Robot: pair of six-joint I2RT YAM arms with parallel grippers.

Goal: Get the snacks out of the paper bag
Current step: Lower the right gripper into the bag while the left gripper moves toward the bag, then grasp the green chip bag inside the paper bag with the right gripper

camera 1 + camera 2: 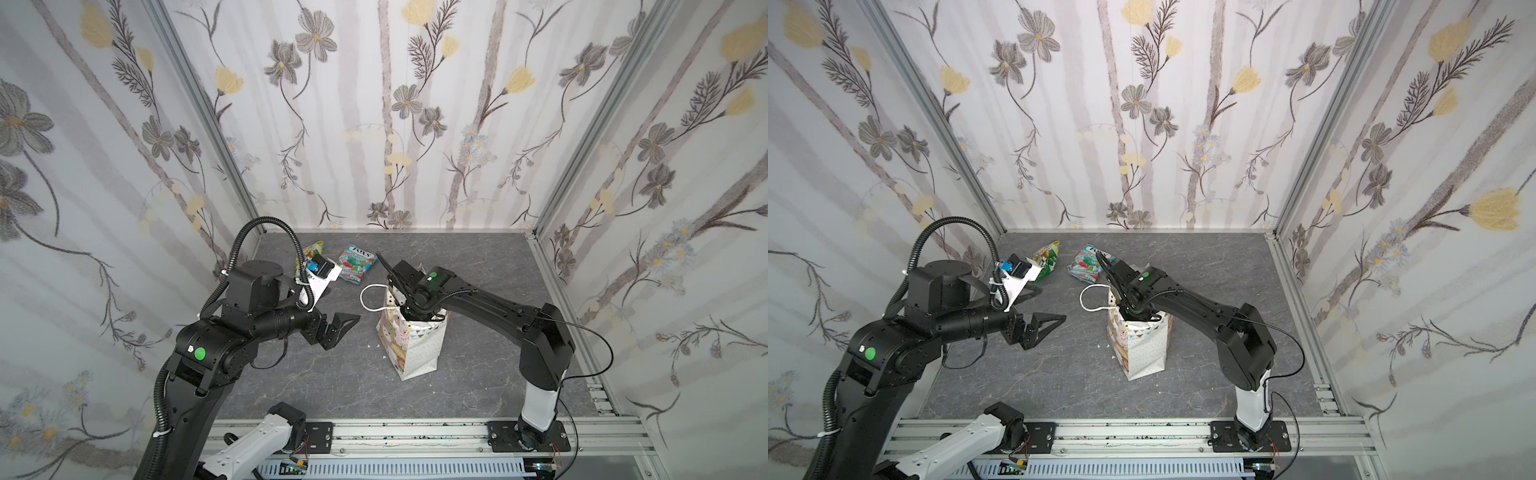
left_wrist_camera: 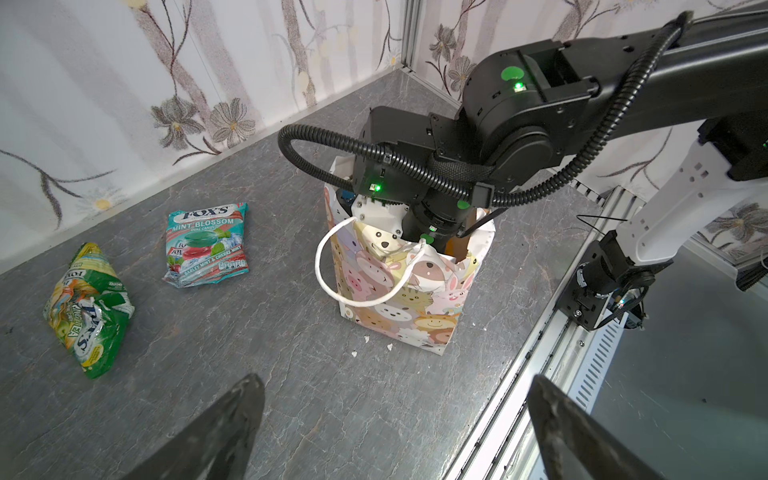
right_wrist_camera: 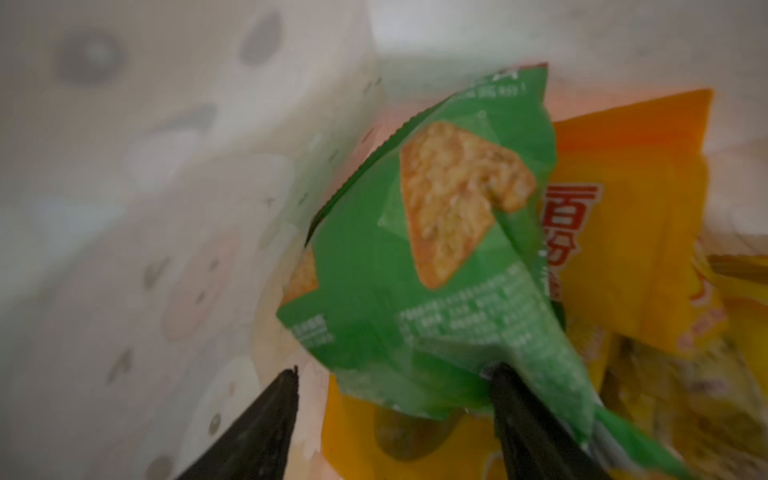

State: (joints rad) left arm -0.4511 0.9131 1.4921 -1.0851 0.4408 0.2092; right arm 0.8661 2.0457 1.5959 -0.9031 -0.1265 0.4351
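Note:
The paper bag (image 1: 415, 349) (image 1: 1144, 353) (image 2: 399, 299) stands upright mid-table. My right arm's wrist (image 1: 419, 291) reaches down into its mouth, so its fingers are hidden in both top views. Inside, my right gripper (image 3: 395, 370) is open, and the lower edge of a green snack packet (image 3: 415, 270) lies between the fingers and drapes over one. An orange-yellow packet (image 3: 623, 208) lies beside it. Two snacks lie on the table behind the bag: a teal FOX'S packet (image 1: 355, 264) (image 2: 206, 245) and a yellow-green packet (image 1: 1048, 255) (image 2: 89, 311). My left gripper (image 1: 347, 330) (image 2: 397, 380) hangs open and empty left of the bag.
The bag's white cord handle (image 1: 368, 297) loops out to the left. Small paper scraps (image 2: 365, 338) lie by the bag's foot. An aluminium rail (image 1: 415, 432) runs along the front edge. Papered walls close in the back and both sides.

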